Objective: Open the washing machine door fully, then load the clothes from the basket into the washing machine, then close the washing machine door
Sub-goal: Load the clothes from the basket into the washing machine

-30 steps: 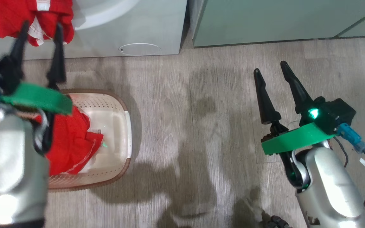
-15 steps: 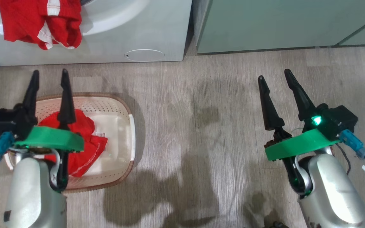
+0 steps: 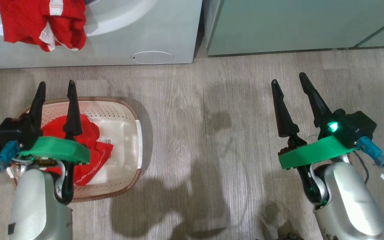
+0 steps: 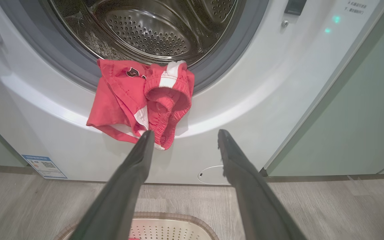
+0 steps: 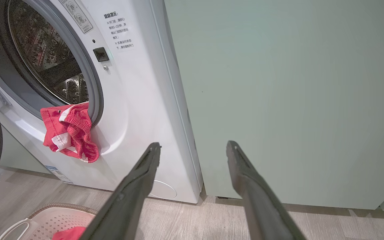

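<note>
Chinese notice [image 5: 118,31], blue QR label [image 4: 44,165] on washing machine [image 5: 138,100]; txt too small.

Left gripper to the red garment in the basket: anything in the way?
Nothing visible does. The left gripper hangs open over the open-topped basket, and the red garment lies uncovered inside. A second red garment drapes over the mouth of the washing machine, off that path.

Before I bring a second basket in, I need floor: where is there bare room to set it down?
The widest bare floor lies between the basket and the right pincer, back to the washing machine and green cabinet. A narrow strip separates basket and machine. Crowded: left pincer over the basket of red clothes; one garment hangs from the machine's mouth.
</note>
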Available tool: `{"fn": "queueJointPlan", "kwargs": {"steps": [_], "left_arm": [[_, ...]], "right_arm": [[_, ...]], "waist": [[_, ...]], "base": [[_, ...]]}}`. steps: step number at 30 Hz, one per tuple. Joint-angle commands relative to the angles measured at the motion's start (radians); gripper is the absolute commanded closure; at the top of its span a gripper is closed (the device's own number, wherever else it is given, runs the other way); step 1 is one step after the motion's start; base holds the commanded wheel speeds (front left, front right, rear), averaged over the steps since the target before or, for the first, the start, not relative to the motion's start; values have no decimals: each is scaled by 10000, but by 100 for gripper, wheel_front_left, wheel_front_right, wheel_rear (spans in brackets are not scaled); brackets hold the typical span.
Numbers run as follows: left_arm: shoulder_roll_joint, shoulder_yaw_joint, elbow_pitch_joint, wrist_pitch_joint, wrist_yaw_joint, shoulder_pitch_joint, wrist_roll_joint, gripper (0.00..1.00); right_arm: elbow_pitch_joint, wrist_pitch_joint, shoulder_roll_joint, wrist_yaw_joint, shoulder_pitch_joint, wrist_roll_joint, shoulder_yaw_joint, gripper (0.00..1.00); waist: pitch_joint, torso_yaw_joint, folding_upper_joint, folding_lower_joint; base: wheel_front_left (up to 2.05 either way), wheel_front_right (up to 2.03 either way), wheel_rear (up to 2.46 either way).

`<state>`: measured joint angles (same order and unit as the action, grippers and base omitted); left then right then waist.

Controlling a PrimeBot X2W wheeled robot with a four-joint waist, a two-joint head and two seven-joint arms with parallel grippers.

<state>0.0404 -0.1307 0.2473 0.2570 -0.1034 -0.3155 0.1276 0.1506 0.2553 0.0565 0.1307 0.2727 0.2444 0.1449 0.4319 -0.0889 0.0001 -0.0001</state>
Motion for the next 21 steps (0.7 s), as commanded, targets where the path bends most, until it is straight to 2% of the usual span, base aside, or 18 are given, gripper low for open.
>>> {"fn": "queueJointPlan", "kwargs": {"steps": [1, 13, 21], "left_arm": [[119, -356, -241, 47, -30, 29, -122, 0], [102, -533, -128, 47, -83, -1, -284, 0], [155, -662, 382, 47, -65, -696, -575, 0]], "right_arm": [[-325, 65, -63, 0, -109, -112, 226, 0], [-331, 65, -63, 0, -79, -17, 308, 0], [-439, 65, -63, 0, 129, 124, 432, 0]], "waist": [[-6, -1, -1, 1], [70, -88, -1, 1], [775, -328, -1, 1]], "base": [[0, 0, 0], [0, 0, 0], [0, 0, 0]]}}
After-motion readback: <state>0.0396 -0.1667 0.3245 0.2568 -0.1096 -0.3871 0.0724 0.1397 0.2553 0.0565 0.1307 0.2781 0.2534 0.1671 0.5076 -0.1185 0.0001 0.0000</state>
